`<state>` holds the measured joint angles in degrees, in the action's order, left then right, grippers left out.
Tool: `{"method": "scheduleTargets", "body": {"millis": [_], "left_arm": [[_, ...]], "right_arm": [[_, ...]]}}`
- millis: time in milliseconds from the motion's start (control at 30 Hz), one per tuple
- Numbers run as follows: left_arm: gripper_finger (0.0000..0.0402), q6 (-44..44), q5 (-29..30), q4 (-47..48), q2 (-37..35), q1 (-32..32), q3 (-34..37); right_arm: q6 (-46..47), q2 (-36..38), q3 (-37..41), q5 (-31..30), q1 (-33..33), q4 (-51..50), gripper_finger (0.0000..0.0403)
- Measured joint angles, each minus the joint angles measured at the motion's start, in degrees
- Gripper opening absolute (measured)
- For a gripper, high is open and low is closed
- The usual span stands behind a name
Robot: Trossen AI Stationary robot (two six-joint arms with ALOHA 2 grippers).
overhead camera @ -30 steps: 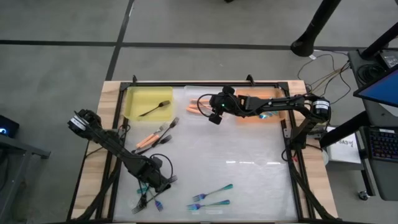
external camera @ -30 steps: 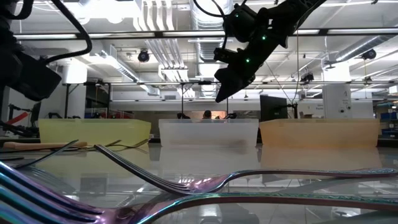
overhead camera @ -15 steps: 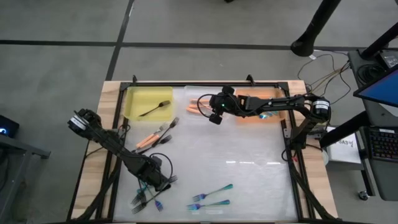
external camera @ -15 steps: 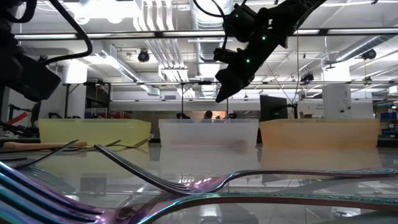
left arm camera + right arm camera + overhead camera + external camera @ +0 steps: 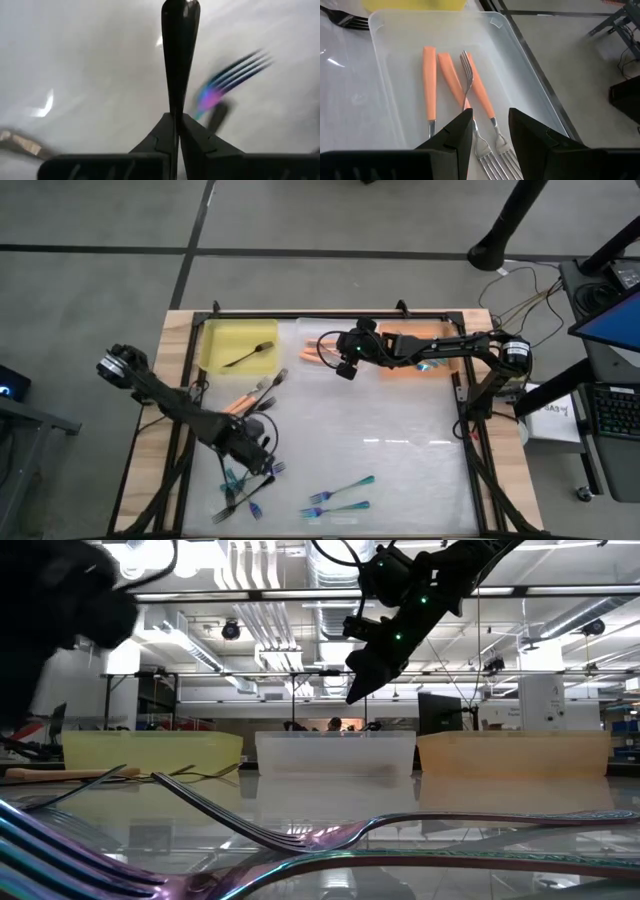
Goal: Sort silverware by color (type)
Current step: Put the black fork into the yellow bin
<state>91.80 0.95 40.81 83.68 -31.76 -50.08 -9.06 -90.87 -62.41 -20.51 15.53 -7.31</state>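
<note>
Glossy, almost mirror-like, the clear sheet (image 5: 400, 450) covering the worktop threw back the ceiling lights. Pale bare wood (image 5: 175, 330) showed matt along the worktop's edges. The clear bin (image 5: 530, 75) looked like smooth translucent plastic, the yellow bin (image 5: 215, 340) a cloudier plastic. Orange fork handles (image 5: 429, 80) were matt and smooth; the tines (image 5: 290, 835) shone as polished metal. The black handle (image 5: 180, 50) gleamed.
</note>
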Motion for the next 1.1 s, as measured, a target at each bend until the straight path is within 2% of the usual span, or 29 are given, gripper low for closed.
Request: {"method": "scheduleTargets", "body": {"millis": [167,267,467,633,767,867,1000,1100], "left_arm": [[0.0002,-5.3,11.38,5.29,-3.82,3.62,-3.81],[0.0002,-11.27,20.47,9.29,-5.56,6.7,-7.2],[0.0002,-29.18,36.7,14.9,-6.73,14.68,-14.38],[0.0002,-48.72,45.66,15.55,-6.71,22.43,-19.91],[0.0001,-64.68,48.81,15.42,-6.71,28.66,-22.54],[0.0001,-72.51,48.84,15.35,-6.73,33.7,-22.23],[0.0001,-79.28,48.27,15.62,-6.73,40.98,-18.46],[0.0001,-79.96,46.46,15.55,-6.73,46.7,-15.0]], "right_arm": [[-0.14,0.0,0.0,0.01,0.0,0.53,0.0118],[-0.15,0.0,-0.04,0.0,0.0,0.61,0.0118],[-0.15,0.0,-0.04,0.0,0.0,0.63,0.0118],[0.0,0.0,-0.04,0.0,0.0,0.61,0.0118],[0.03,0.0,-0.04,0.02,0.0,0.56,0.0118],[0.04,0.0,-0.07,0.02,0.0,0.29,0.0118],[0.04,0.0,-0.07,0.0,0.0,0.31,0.0118],[0.04,0.0,-0.07,0.02,0.0,0.22,0.0118]]}}
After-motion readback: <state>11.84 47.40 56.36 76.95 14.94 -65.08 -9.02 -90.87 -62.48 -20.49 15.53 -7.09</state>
